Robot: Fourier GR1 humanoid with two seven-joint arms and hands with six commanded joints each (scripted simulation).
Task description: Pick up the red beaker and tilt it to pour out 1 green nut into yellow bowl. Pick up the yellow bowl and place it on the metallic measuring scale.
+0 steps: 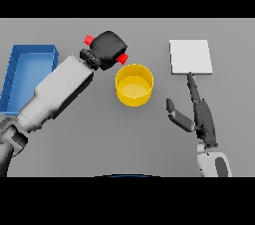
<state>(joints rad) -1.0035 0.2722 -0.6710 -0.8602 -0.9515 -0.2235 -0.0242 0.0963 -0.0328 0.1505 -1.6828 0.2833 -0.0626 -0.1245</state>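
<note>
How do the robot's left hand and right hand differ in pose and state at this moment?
The left hand is curled round the red beaker, held tipped on its side beside the round yellow bowl; the right hand holds nothing, fingers straight. The left hand is raised by the bowl's far-left rim; the right hand sits right of the bowl, a fingertip reaching the flat square metallic scale. Both hands are dark.

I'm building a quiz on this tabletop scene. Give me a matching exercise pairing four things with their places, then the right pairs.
Things:
1. red beaker
2. round yellow bowl
3. flat metallic measuring scale
4. blue rectangular bin

Places:
A. far left of the table
B. table centre
C. gripped in the left hand
D. just beyond the open right hand

Pairs: 1-C, 2-B, 3-D, 4-A
</note>
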